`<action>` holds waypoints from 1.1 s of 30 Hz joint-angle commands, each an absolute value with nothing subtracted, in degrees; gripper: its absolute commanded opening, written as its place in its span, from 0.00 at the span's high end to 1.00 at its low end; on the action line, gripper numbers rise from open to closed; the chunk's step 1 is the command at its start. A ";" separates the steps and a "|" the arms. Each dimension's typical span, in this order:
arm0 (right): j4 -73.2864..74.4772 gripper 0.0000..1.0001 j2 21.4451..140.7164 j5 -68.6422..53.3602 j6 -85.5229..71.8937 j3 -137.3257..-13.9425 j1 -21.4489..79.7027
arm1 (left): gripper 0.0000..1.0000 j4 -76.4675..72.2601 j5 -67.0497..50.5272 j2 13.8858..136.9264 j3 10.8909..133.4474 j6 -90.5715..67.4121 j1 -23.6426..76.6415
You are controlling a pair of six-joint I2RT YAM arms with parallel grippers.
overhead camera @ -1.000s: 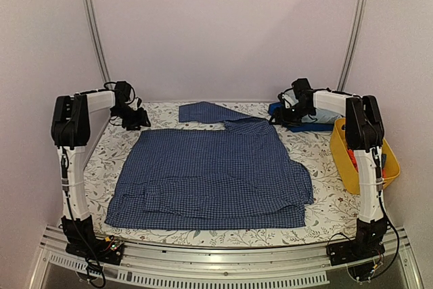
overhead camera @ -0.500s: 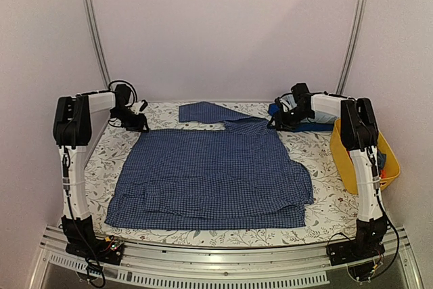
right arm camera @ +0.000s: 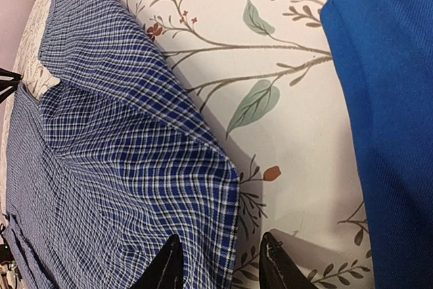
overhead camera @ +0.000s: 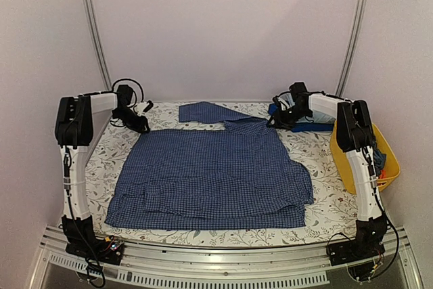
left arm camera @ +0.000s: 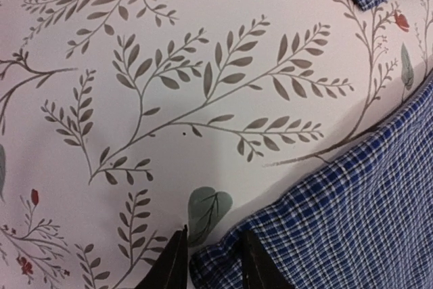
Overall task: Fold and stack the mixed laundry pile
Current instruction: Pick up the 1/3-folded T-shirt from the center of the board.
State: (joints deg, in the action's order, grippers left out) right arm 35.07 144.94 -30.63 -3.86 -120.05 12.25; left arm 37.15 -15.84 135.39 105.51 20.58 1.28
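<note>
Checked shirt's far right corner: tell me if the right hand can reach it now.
Probably yes: the right hand hangs just above the shirt corner, straddling its edge, with nothing in between.

The bench (overhead camera: 318,160) wears a pale cover printed with grey leafy sprigs and small red buds. A blue check shirt (overhead camera: 210,174) lies spread flat across its middle, one checked part reaching past the shirt's far edge. Beyond the shirt's far right corner lies a solid blue garment (overhead camera: 312,126). A yellow basket (overhead camera: 344,160) sits right of the shirt, at the bench's edge.

Dark fingers (left arm camera: 174,266) astride the check shirt (left arm camera: 352,221) edge — leaf-print cloth (left arm camera: 169,99) beneath.
</note>
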 commanded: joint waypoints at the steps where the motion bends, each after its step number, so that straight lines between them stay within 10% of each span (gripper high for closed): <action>1: 37.09 0.62 148.77 -30.16 -4.51 -122.63 11.96 | 0.74 38.45 -14.74 139.01 105.97 21.96 3.34; 5: 36.72 0.62 150.21 -30.52 -5.54 -125.01 11.99 | 0.73 38.57 -14.28 139.47 107.25 21.88 3.17; 13: 36.95 1.00 150.11 -31.79 -6.85 -125.77 11.92 | 1.00 39.17 -13.60 138.70 109.53 22.55 3.12; 33: 32.89 1.00 130.74 -37.57 -7.18 -109.02 11.79 | 1.00 29.14 -15.74 116.46 88.47 23.09 2.81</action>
